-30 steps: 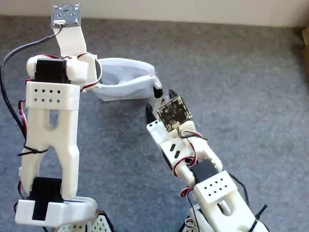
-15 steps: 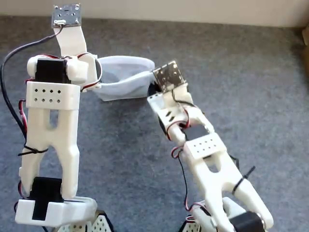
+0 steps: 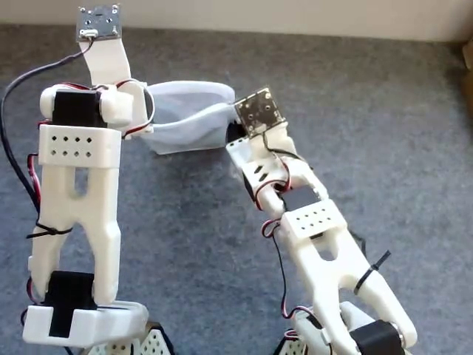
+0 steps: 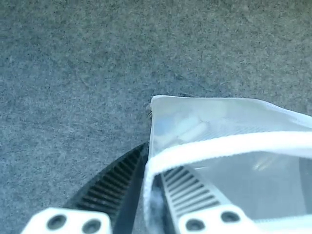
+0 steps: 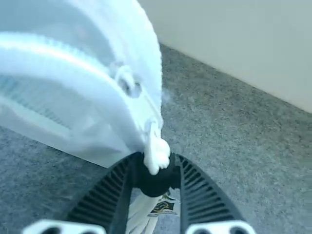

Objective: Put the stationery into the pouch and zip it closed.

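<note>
1. Your left tool [image 4: 153,168] is clenched on the rim of the white mesh pouch [image 4: 219,131], out on the grey carpet [image 4: 73,73].
2. Your right tool [image 5: 155,169] grips a black item [image 5: 153,186] right at the pouch's zipper pull [image 5: 157,155].

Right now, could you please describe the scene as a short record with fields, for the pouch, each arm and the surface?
pouch: white, translucent, spans between the two grippers; mouth looks open
left gripper: fingers shut on the rim at one end of the pouch
right gripper: at the other end, fingers shut on a black-capped item
zip pull: white, resting against that item
surface: grey carpet
</note>
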Controlling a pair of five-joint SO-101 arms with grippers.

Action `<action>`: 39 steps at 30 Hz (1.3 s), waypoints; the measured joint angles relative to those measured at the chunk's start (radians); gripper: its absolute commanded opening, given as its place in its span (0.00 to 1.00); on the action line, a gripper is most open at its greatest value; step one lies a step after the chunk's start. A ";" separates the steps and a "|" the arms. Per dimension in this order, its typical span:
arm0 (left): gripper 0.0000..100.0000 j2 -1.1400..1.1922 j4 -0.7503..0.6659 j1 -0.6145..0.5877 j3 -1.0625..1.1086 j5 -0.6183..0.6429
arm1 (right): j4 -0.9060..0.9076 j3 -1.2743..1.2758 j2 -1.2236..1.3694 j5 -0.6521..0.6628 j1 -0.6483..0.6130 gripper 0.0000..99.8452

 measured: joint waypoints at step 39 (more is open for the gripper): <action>0.19 0.011 -0.005 0.048 0.014 0.000 | 0.772 0.063 -0.437 0.140 -0.080 0.01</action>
